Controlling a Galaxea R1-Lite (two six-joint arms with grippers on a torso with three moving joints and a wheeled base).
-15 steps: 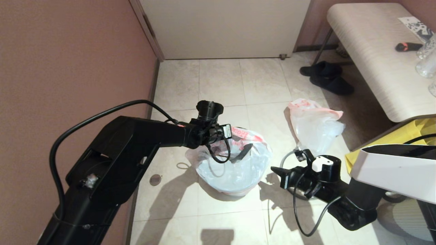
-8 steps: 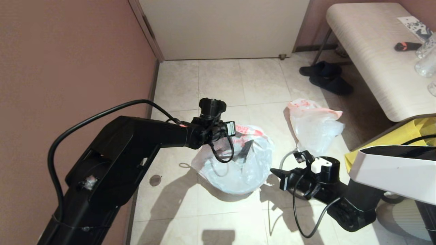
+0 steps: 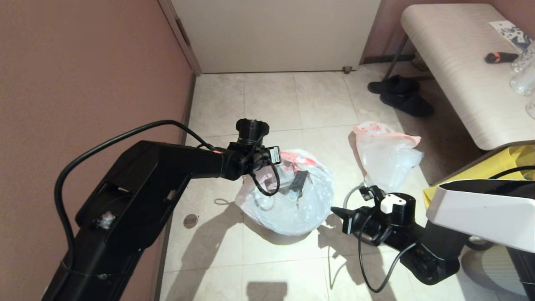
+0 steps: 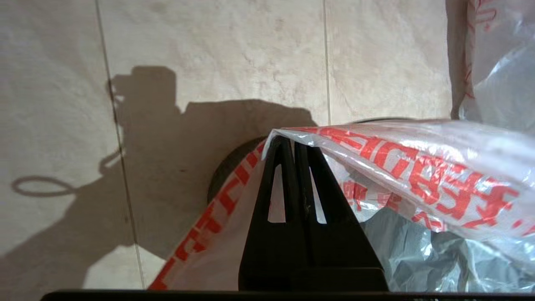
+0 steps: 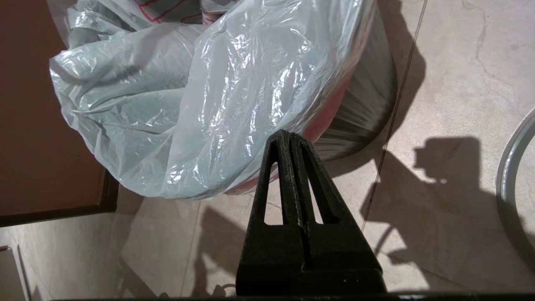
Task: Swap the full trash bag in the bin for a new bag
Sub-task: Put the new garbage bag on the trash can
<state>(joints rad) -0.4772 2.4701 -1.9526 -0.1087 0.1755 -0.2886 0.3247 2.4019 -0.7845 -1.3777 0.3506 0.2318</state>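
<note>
Jaws of my left gripper [image 4: 292, 144] are pinched on the new bag [image 3: 292, 200] rim, draped over the bin [image 5: 363, 113]. Right gripper [image 5: 288, 136], jaws closed, empty, sits at bin's 4 o'clock; slack hem nearer it.

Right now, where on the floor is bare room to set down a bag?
Bare tiles: between the white door and the thin white plastic bag held over the black bin by the left gripper; also nearest you. Crowded: right side, with right gripper, lumpy clear bag, black slippers.
</note>
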